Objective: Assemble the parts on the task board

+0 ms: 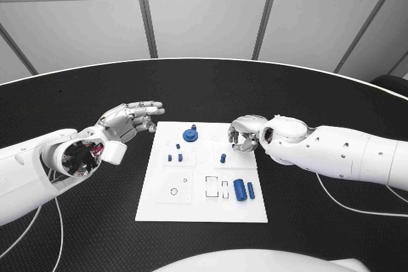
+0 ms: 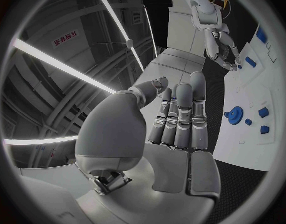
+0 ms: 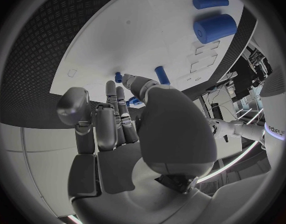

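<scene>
The white task board [image 1: 204,204] lies in the middle of the table. On it are a blue round knob [image 1: 190,133], small blue pegs [image 1: 175,157], one more peg [image 1: 223,158], and a thick blue cylinder [image 1: 240,190] beside a thin one [image 1: 251,190]. My right hand [image 1: 246,133] hangs over the board's far right part, fingers pointing down. In the right wrist view a small blue peg [image 3: 118,77] stands on the board beyond its thumb tip and fingertips, and the hand holds nothing. My left hand [image 1: 129,121] hovers off the board's far left corner, fingers stretched out and holding nothing.
Black table [image 1: 85,89] surrounds the board on all sides. Empty rectangular and round recesses [image 1: 211,186] mark the board's near half. A thin cable [image 1: 340,198] runs along the table under the right arm.
</scene>
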`<control>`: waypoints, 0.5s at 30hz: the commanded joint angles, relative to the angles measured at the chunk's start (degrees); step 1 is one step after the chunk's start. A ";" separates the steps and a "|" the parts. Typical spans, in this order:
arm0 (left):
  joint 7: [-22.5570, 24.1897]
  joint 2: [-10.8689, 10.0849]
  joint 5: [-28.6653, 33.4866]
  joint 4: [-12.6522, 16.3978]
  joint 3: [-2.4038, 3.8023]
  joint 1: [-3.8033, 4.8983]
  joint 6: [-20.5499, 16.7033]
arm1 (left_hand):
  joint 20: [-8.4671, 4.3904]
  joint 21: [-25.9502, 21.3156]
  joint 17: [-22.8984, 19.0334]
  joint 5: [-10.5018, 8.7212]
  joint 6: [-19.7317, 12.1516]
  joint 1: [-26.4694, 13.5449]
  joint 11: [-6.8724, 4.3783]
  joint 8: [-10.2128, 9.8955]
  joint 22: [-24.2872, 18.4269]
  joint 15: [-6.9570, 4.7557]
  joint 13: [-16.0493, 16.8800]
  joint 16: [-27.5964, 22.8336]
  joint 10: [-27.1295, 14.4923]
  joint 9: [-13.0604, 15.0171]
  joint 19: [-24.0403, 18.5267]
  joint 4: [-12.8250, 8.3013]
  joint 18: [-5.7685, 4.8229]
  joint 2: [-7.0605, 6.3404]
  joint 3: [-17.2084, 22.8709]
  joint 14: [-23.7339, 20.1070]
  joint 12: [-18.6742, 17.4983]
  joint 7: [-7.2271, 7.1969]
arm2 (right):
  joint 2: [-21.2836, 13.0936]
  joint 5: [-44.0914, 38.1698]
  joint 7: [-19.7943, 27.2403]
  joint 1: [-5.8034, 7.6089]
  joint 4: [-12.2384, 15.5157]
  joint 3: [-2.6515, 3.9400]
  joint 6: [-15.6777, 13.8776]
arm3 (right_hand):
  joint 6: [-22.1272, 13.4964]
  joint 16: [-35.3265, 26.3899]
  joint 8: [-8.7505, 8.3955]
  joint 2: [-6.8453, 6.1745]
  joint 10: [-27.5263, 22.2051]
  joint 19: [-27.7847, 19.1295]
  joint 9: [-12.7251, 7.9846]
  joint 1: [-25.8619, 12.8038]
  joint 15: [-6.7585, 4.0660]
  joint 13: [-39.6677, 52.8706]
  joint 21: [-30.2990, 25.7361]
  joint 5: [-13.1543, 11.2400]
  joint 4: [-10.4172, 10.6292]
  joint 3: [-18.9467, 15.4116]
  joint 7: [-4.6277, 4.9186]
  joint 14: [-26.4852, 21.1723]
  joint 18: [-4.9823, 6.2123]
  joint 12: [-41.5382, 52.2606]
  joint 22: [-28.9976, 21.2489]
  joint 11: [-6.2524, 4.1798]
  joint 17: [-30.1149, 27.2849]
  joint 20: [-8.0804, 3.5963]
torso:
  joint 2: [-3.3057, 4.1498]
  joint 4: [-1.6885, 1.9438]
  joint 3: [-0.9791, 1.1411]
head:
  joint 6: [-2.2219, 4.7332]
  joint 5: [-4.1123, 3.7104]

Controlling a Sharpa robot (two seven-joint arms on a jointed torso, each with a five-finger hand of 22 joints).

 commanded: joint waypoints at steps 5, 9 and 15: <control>0.00 0.01 0.00 0.05 0.00 0.00 0.03 | 0.08 -0.37 -0.07 0.38 -0.32 0.41 -0.02 0.00 -0.09 0.05 -0.08 -0.29 -0.55 -0.11 -0.29 -0.08 0.90 0.22 -0.44 -0.29 0.25 0.28 | 0.23 0.00 0.01 -0.12 -0.26 0.00 0.48 | 0.75 0.23 0.44 0.72 0.81 0.10 0.16 0.07 -0.44 -0.25 0.48 0.30 -0.52 0.21 -0.12 3.10 -1.15 -0.28 0.25 -0.15 0.35 -0.28 | -0.03 0.01 -0.02 | -0.20 0.05; 0.00 0.02 0.00 0.04 0.00 0.01 0.05 | 0.08 -0.42 -0.10 0.40 -0.36 0.53 -0.01 -0.01 -0.12 0.05 -0.09 -0.34 -0.58 -0.12 -0.30 -0.14 0.91 0.25 -0.45 -0.35 0.26 0.30 | 0.34 0.01 -0.05 -0.17 -0.47 -0.01 0.58 | 1.21 0.36 0.62 0.98 1.47 0.88 0.29 0.09 -0.60 -0.42 3.90 0.32 -0.87 0.32 -0.29 3.11 -1.78 -0.27 2.68 -0.33 0.45 -0.39 | -0.06 -0.03 0.02 | -0.28 0.12; 0.00 0.04 0.00 0.06 0.00 0.01 0.04 | 0.09 -0.43 -0.11 0.41 -0.37 0.61 0.00 -0.01 -0.13 0.05 -0.10 -0.35 -0.59 -0.12 -0.30 -0.18 0.91 0.28 -0.45 -0.37 0.27 0.31 | 0.50 0.01 -0.11 -0.26 -0.66 -0.04 1.11 | 1.77 0.49 0.81 1.38 2.27 1.25 0.46 0.19 -0.78 -0.62 5.43 0.66 -1.50 0.52 -0.46 3.14 -2.02 -0.33 3.83 -0.55 0.51 -0.55 | 0.01 0.04 0.02 | -0.38 0.13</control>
